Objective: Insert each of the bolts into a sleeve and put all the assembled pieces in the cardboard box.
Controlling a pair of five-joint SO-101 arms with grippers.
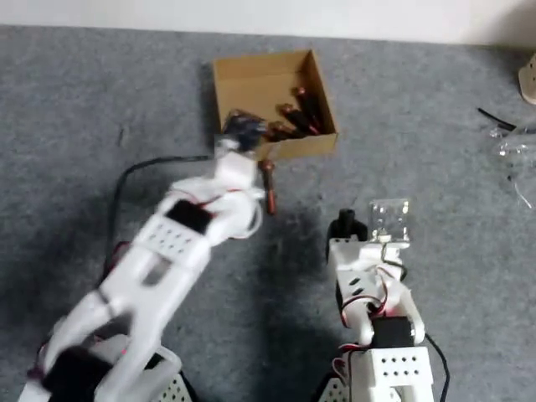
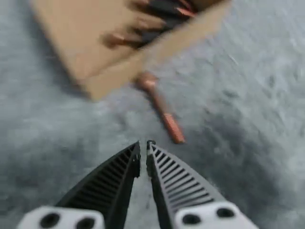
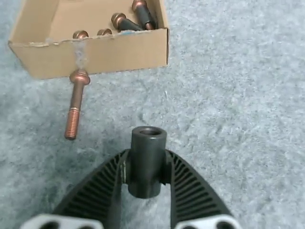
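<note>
High: cardboard box [image 1: 251, 84] far centre on bench [image 1: 84, 109], assembled pieces [image 1: 297, 117] in its right near corner. Loose bolt [image 1: 268, 186] lies just near of its front wall.
Left wrist: left hand [image 2: 143, 150] pressed nearly together, bolt just past the tips.
Right wrist: right hand [image 3: 145, 167] pinching black sleeve [image 3: 147, 157] upright, bore up, near-right of bolt. Bolt head at box's front wall.

Grey felt table cover [image 1: 435, 117] meets a white wall [image 1: 335, 17].
</note>
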